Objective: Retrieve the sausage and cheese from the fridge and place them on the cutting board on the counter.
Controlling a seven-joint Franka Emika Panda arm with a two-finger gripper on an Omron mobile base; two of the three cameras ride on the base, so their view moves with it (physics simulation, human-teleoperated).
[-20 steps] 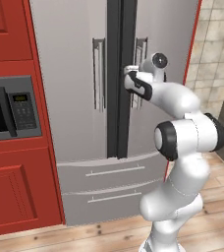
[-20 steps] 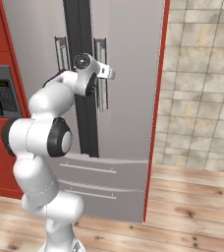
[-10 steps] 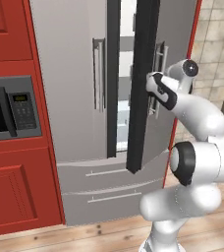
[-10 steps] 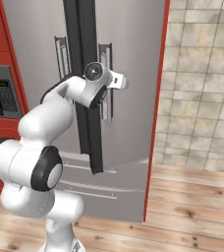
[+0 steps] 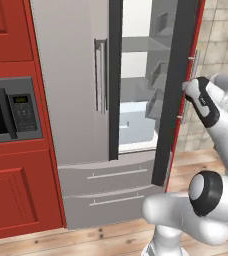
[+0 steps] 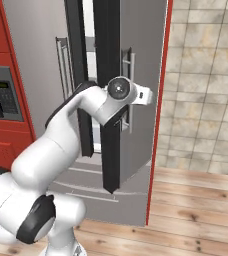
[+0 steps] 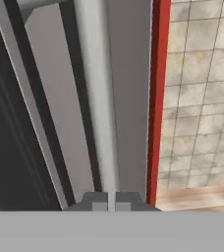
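The grey fridge (image 5: 76, 100) has its right door (image 5: 172, 90) swung partly open, seen edge-on. My gripper (image 5: 188, 90) is shut on that door's vertical bar handle (image 6: 130, 75). In the hand view the handle (image 7: 97, 98) runs up from between my fingertips (image 7: 100, 205). From the right base view my gripper (image 6: 128, 109) sits against the door's front. Through the gap I see grey shelves and a pale bin (image 5: 136, 122), with door bins (image 5: 158, 75) on the open door. The sausage, cheese, cutting board and counter are out of view.
A grey microwave (image 5: 11, 112) sits in red cabinets (image 5: 16, 200) left of the fridge. Two drawers (image 5: 111, 187) run along the fridge's bottom. A red panel (image 6: 158, 115) and a tiled wall (image 6: 206, 85) stand right of the open door, above a wooden floor (image 6: 196, 215).
The right fridge door has swung from shut to partly open, and my arm has moved rightward and outward with the handle. The shelves inside have come into sight.
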